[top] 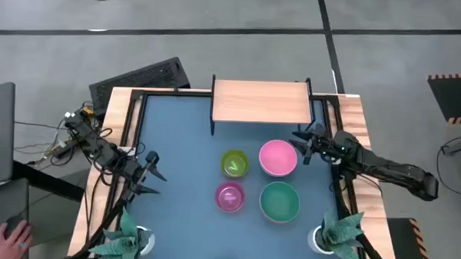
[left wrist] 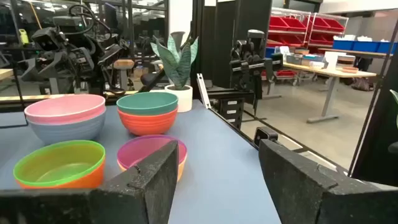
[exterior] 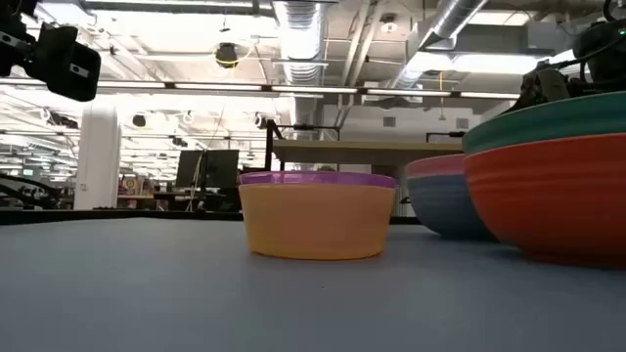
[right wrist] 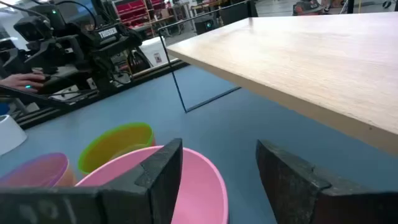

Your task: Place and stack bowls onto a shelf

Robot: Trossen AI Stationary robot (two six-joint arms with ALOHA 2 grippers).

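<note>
Bowls of plain round plastic are set upright, rims up, in a cluster mid-table: a large pink bowl (top: 278, 158), a large green bowl (top: 279, 202), a small yellow-green bowl (top: 235, 163) and a small magenta bowl (top: 230, 197). No writing can be read on them. The light wooden shelf (top: 261, 101) is placed behind them, long axis crosswise. The right gripper (top: 301, 144) (fingers spread, empty) hovers just beside the pink bowl. The left gripper (top: 157, 175), likewise spread, waits well apart.
</note>
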